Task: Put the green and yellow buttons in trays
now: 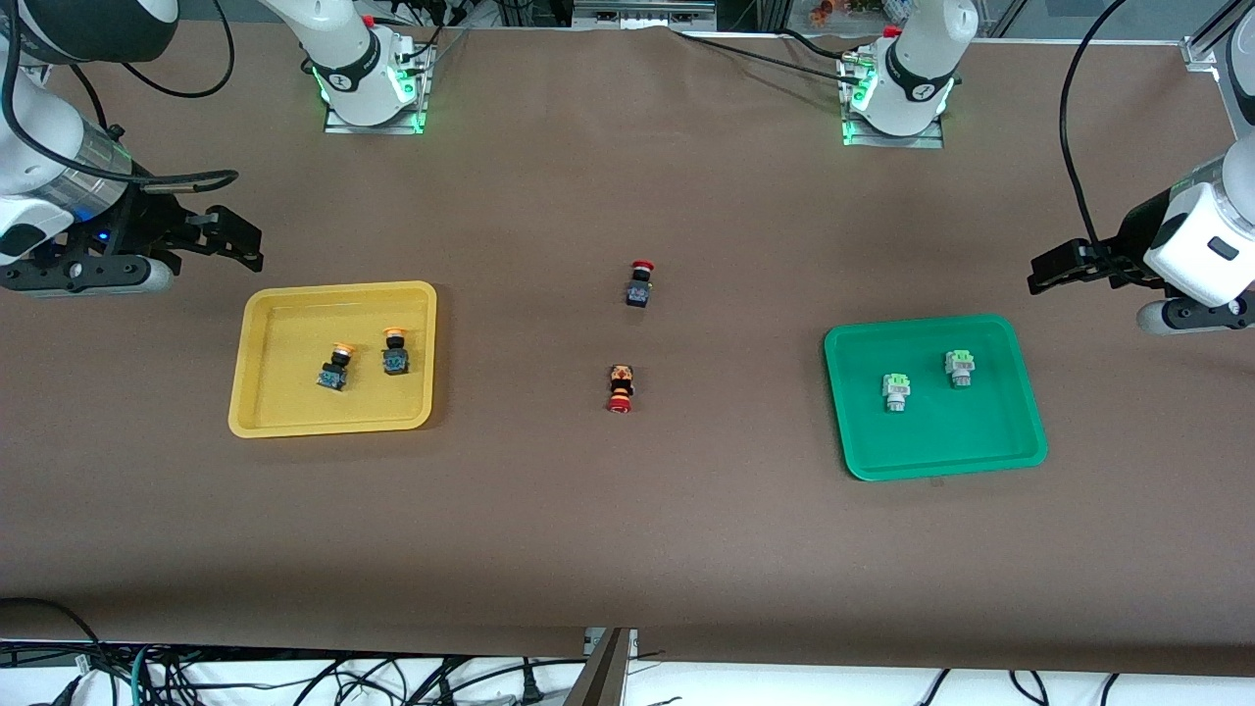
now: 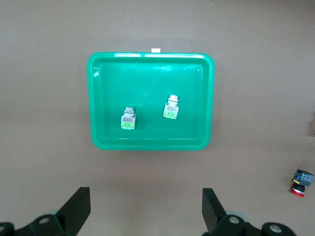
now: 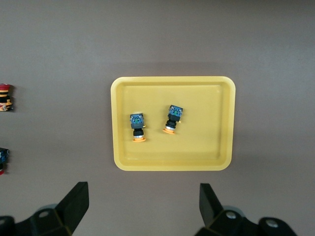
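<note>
So the brown table (image 1: 627, 510) is carrying everything here, and I'm using the yellow tray (image 1: 257, 387) as my reference point for the rest.

The yellow tray is sitting toward the right arm's end of the table. The green tray (image 1: 863, 451) is lying well apart from it, toward the left arm's end, a bit nearer the front camera than the yellow one. That split looks deliberate to me: one tray per arm, one colour per tray, so neither arm is reaching across.

The right gripper (image 1: 235, 240) is hanging over bare table just beside the yellow tray's rim on the robot-base side. Its fingers (image 3: 74, 201) are standing wide apart with nothing between them. The left gripper (image 1: 1054, 270) is doing the mirror thing over the table next to the green tray, well away from the yellow tray, fingers (image 2: 76, 209) spread and holding nothing too. Both arms seem to be just waiting.

Both yellow buttons (image 1: 336, 368) are lying inside the yellow tray, near its middle, close to each other but not touching. Both green buttons (image 1: 896, 390) are resting inside the green tray, apart from each other.

The two red buttons (image 1: 640, 282) are lying on the table between the trays, about halfway from the yellow tray to the green one. I'm guessing they're being left out on purpose, since the task names only green and yellow. Looks basically done to me.
</note>
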Controlling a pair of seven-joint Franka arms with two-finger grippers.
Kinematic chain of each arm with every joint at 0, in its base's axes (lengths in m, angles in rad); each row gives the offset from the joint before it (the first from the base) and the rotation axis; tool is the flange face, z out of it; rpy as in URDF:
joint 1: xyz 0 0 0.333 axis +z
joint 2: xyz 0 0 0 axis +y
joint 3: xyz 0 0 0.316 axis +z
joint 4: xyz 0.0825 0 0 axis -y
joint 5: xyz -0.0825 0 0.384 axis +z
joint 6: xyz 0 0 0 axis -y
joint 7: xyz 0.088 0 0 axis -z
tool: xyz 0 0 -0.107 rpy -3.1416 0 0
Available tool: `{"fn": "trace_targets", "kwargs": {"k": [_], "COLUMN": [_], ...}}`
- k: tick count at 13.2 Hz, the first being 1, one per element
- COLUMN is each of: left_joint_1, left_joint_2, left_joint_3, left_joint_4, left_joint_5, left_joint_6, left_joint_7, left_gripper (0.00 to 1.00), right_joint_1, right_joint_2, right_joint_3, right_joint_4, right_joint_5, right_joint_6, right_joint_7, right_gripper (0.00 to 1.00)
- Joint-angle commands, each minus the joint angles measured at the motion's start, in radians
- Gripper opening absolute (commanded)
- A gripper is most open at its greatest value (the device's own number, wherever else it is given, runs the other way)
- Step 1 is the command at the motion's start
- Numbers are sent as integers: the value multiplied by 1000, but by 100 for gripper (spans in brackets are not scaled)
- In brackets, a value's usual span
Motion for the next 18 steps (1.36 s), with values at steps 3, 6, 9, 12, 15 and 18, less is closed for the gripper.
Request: {"fn": "trace_targets", "kwargs": {"k": [3,6,9,12,15,18], "left_joint_1": [-2,-4,-4,-5,-4,-5], "left_joint_2": [17,17,17,17,19,19], "left_joint_3": [0,0,0,0,-1,-1], "left_joint_4": [39,40,39,39,49,49], "left_joint_5": [6,6,8,8,6,6], "left_joint_6": [-27,-27,-27,-27,-27,-27], "left_joint_7": [8,7,7,7,7,7], "left_gripper": [100,100,100,100,100,100], "right_joint_1": [-20,-22,-23,-26,-23,-19], "right_joint_2": [0,3,29,35,35,35], "right_joint_3": [19,19,19,19,19,20], "right_joint_4": [46,60,74,74,75,75], "right_joint_5": [-16,-30,-24,-16,-24,-25], "right_joint_6": [-10,4,4,4,7,19], "right_joint_7": [-15,-10,-9,5,7,7], "right_gripper": [99,99,99,99,99,99]}}
